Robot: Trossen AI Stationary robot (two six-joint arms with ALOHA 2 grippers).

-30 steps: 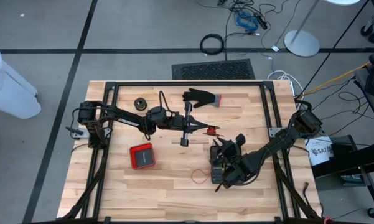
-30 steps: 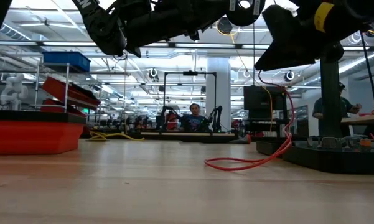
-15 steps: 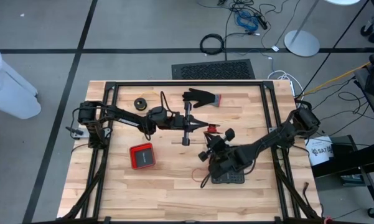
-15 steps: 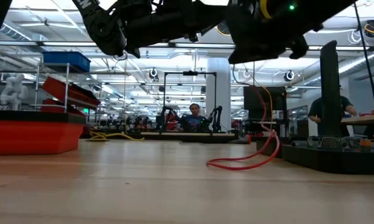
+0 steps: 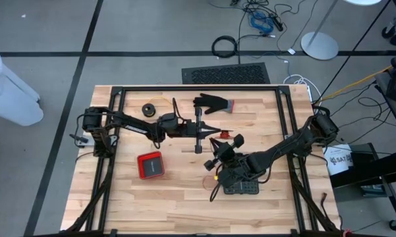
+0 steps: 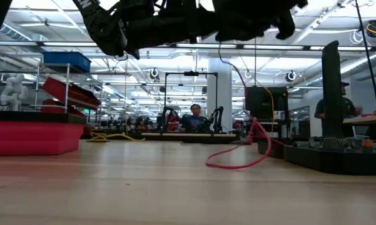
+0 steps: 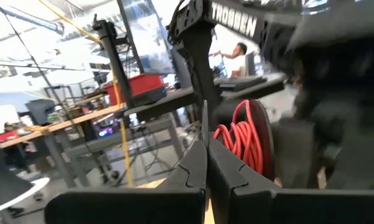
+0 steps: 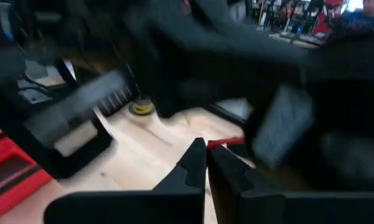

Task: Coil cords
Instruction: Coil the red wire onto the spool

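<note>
A reddish-orange cord (image 6: pixel 238 160) lies in a loop on the table and rises toward the grippers. In the left wrist view several of its turns (image 7: pixel 246 140) show as a coil just beyond my left fingers. My left gripper (image 5: pixel 217 134) is shut at mid-table, above the wood. My right gripper (image 5: pixel 214 162) is shut just nearside of it; its view is blurred. A small round black bundle (image 5: pixel 149 108) with a thin tail lies on the table at the far left. My left gripper holds the spool of red cord (image 7: pixel 205 124) by its rim between its fingertips. The spool's rim runs straight on from the tips, clear of the table. My right gripper is shut with a red stretch of the cord (image 8: pixel 224 143) at its fingertips. Blur hides the hold.
A black glove with a red cuff (image 5: pixel 214 103) lies at the far middle. A red box (image 5: pixel 151 164) sits at the near left. A black tray (image 5: pixel 240 185) lies under the right arm. A thick black cable ring (image 5: pixel 225 46) lies on the floor beyond the table.
My right gripper has swung from the far end of the black tray toward the far edge and the left gripper, turning as it went. The cord's rising part has moved left with it, while its loop stays on the table.
</note>
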